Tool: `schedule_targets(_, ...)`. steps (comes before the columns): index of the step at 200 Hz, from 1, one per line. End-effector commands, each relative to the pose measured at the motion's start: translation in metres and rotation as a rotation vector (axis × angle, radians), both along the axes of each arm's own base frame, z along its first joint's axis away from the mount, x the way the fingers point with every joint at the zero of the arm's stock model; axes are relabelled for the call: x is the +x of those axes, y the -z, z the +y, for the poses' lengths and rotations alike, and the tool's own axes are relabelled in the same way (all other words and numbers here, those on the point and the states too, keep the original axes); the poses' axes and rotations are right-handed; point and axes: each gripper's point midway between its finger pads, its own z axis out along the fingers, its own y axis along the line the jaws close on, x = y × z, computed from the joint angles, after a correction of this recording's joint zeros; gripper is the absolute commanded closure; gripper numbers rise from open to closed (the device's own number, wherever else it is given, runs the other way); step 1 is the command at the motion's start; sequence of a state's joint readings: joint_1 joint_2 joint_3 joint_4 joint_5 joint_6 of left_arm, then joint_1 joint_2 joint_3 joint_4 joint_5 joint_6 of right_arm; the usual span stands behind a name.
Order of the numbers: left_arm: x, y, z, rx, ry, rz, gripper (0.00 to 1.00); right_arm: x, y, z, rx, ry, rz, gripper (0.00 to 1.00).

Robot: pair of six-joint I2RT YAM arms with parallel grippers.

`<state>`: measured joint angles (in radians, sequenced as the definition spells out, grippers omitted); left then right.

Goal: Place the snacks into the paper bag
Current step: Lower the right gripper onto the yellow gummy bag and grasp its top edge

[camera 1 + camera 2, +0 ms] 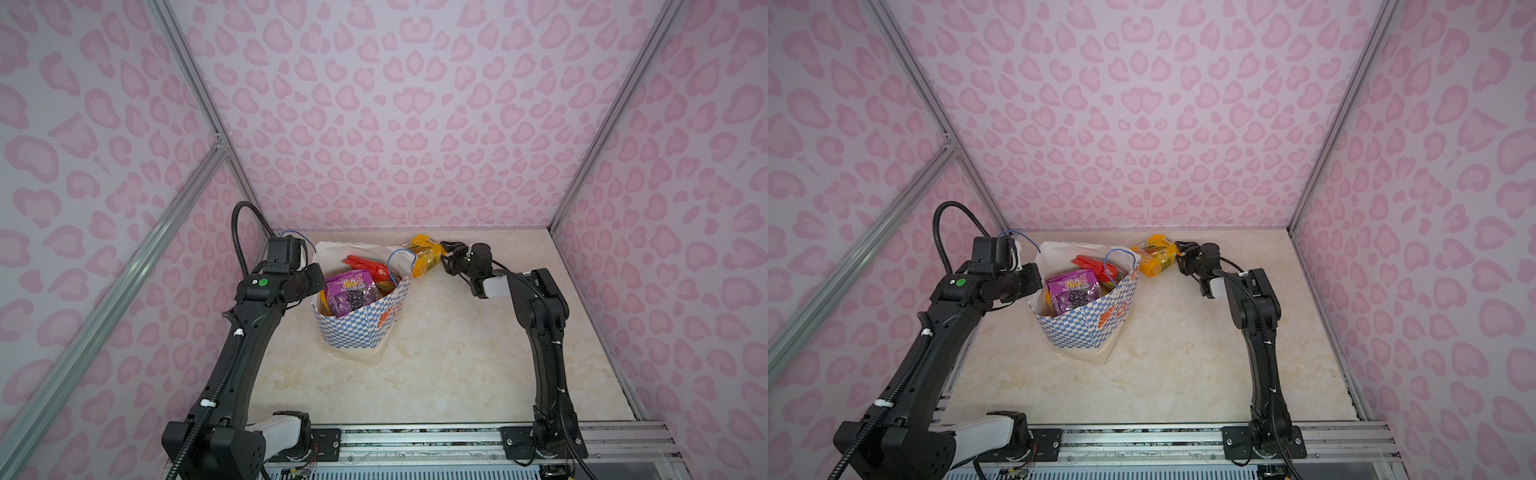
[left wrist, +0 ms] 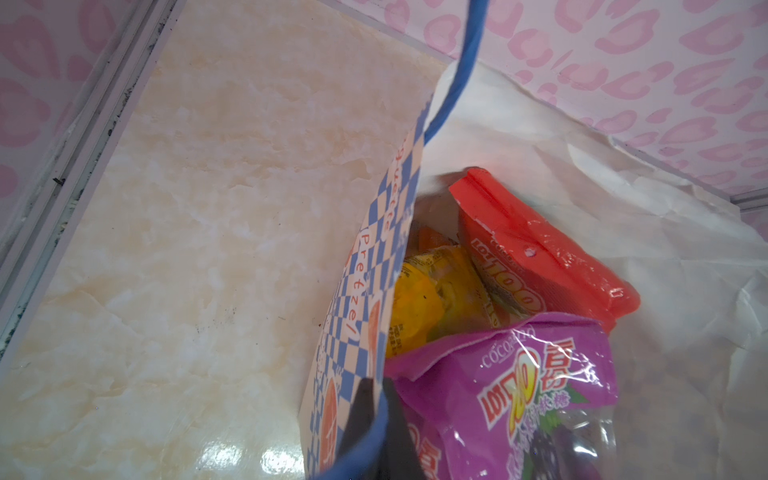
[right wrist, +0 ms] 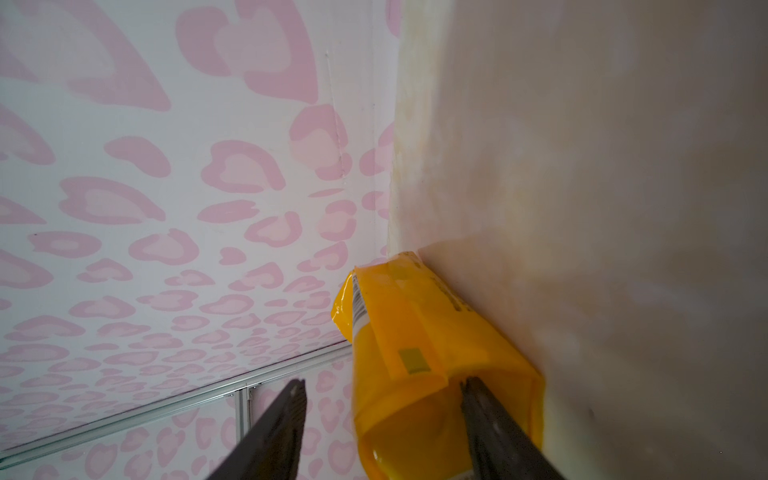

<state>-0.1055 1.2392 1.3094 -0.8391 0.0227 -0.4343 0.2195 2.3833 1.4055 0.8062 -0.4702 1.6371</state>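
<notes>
The paper bag (image 1: 361, 328) (image 1: 1084, 328) stands open mid-table, checkered band facing front. Inside it lie a purple packet (image 1: 351, 291) (image 2: 519, 395), a red packet (image 1: 365, 264) (image 2: 540, 249) and a yellow one (image 2: 419, 299). My left gripper (image 2: 380, 386) is shut on the bag's left rim (image 2: 365, 270) and its blue cord handle (image 2: 453, 83). Behind the bag to the right, a yellow-orange packet (image 1: 426, 255) (image 1: 1156, 257) (image 3: 415, 332) lies on the table. My right gripper (image 1: 445, 254) (image 3: 384, 382) is open and straddles its end; one finger touches it, the other stands apart.
The pink patterned back wall (image 1: 415, 199) rises just behind the yellow-orange packet. Aluminium frame posts (image 1: 569, 199) stand at the back corners. The metal rail (image 1: 415, 440) carrying both arm bases runs along the front edge. Marble tabletop (image 1: 436, 374) spreads in front of the bag.
</notes>
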Motion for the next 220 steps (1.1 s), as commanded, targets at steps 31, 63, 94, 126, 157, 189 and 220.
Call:
schedule_targets(31, 0.000, -0.005, 0.001, 0.003, 0.000, -0.014, 0.94, 0.016, 0.009, -0.004, 0.035, 0.021, -0.007, 0.43)
schedule_targets(63, 0.000, -0.005, 0.002, 0.005, -0.003, -0.013, 0.94, 0.033, 0.010, -0.004, 0.059, 0.003, -0.026, 0.49)
schedule_targets(94, 0.001, -0.004, 0.001, 0.003, -0.004, -0.008, 0.94, 0.044, 0.011, 0.003, 0.068, -0.035, -0.037, 0.64)
schedule_targets(126, 0.003, -0.004, 0.001, 0.000, -0.006, -0.007, 0.94, 0.046, 0.007, 0.011, 0.055, -0.097, -0.048, 0.75)
schedule_targets(157, 0.004, -0.003, 0.001, 0.000, -0.007, -0.004, 0.94, 0.027, 0.001, 0.009, -0.158, -0.159, -0.027, 0.63)
schedule_targets(189, 0.008, 0.001, -0.003, -0.020, 0.003, 0.005, 0.95, 0.019, -0.004, 0.010, -0.316, -0.226, -0.040, 0.50)
schedule_targets(220, 0.008, -0.001, -0.002, -0.016, 0.001, 0.000, 0.95, 0.019, -0.010, 0.012, -0.489, -0.287, -0.033, 0.42)
